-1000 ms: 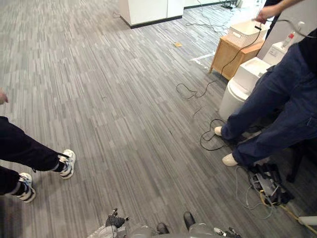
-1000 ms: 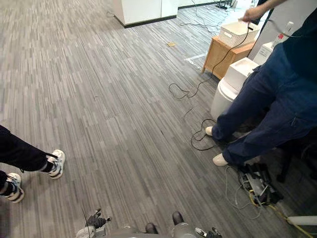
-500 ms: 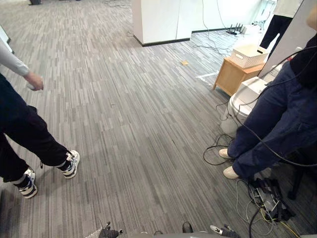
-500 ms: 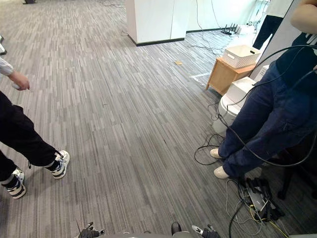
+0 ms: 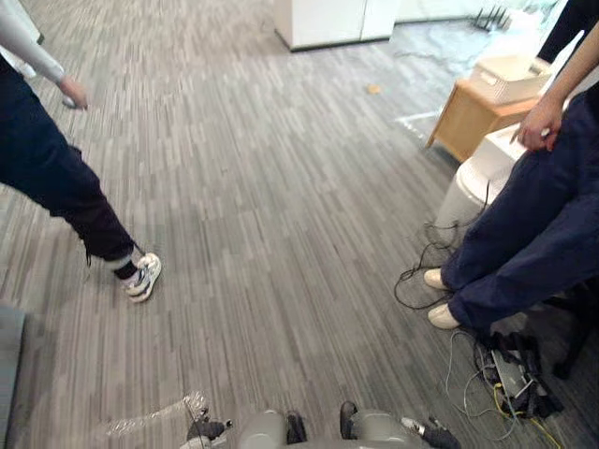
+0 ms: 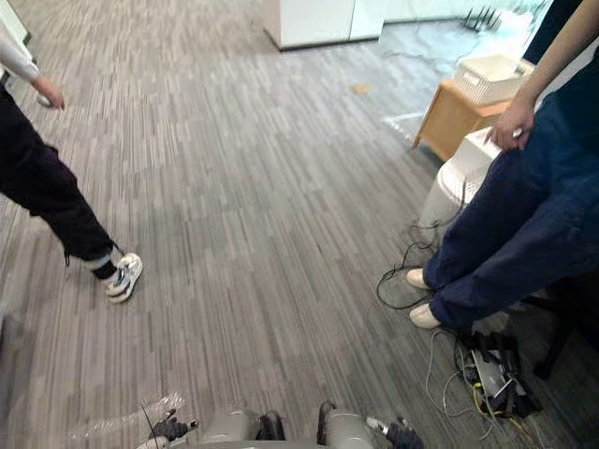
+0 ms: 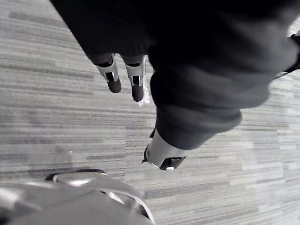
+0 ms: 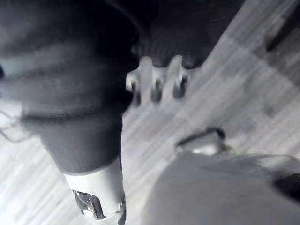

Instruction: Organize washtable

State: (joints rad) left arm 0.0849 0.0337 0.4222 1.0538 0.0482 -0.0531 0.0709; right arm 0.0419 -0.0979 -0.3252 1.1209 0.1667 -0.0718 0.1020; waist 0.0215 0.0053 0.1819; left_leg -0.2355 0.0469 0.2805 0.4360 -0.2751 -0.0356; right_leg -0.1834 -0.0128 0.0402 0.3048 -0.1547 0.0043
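Left hand [image 7: 136, 84], right hand [image 8: 154, 80]: both slack, fingers straight, empty, over carpet [image 7: 56, 117]; wooden table [image 5: 468, 122] (white basket [image 5: 513, 77] atop) far right, long axis indeterminable.

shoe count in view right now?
3. One white sneaker at the left, on the person in dark trousers. Two pale shoes at the right, on the person in blue trousers. The left person's other shoe may be hidden.

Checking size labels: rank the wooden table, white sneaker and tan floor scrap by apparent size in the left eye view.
1. wooden table
2. white sneaker, though nearer the camera
3. tan floor scrap
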